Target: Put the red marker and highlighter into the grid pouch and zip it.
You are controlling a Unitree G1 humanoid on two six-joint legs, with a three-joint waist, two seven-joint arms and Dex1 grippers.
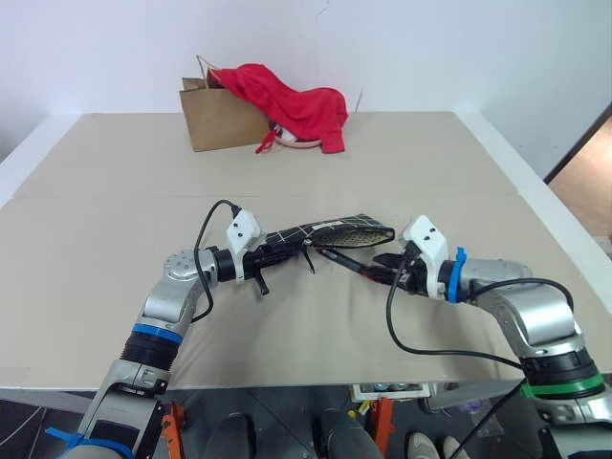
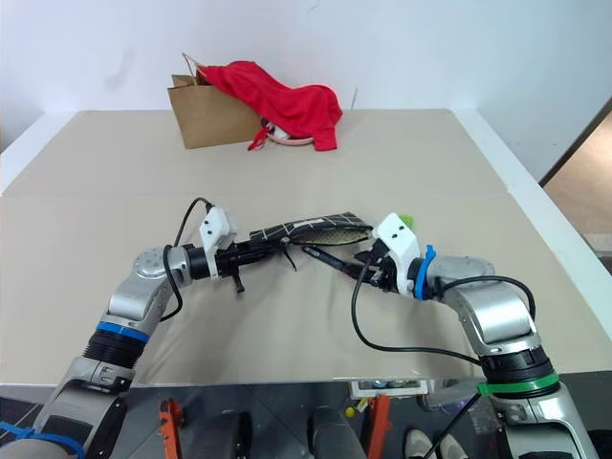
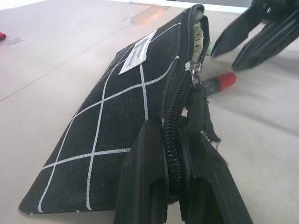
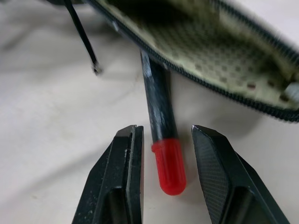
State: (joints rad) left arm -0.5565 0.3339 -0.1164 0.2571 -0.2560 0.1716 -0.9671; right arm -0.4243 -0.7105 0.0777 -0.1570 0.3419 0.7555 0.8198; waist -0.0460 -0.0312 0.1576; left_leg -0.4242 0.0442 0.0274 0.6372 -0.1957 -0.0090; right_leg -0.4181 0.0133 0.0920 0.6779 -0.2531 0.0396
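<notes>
— Beige surface, white wall behind. How will the marker handle?
— Light, stiff, slick; take it mid-barrel. Right gripper jaws stand released either side of its red end; its other end pokes under the pouch lip.
— And the pouch?
— Soft, mouth gaping, nothing visible inside; left gripper clenched on its zipper edge near the front edge.

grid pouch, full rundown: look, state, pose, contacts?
The grid pouch is flat black fabric with thin white grid lines, a small white label and a black zipper with cord pull. Unzipped, its mouth gapes, showing pale dotted lining. The left gripper has its jaws shut on the zipper edge at one end, holding it off the table. The red marker pokes partway under its open mouth.
</notes>
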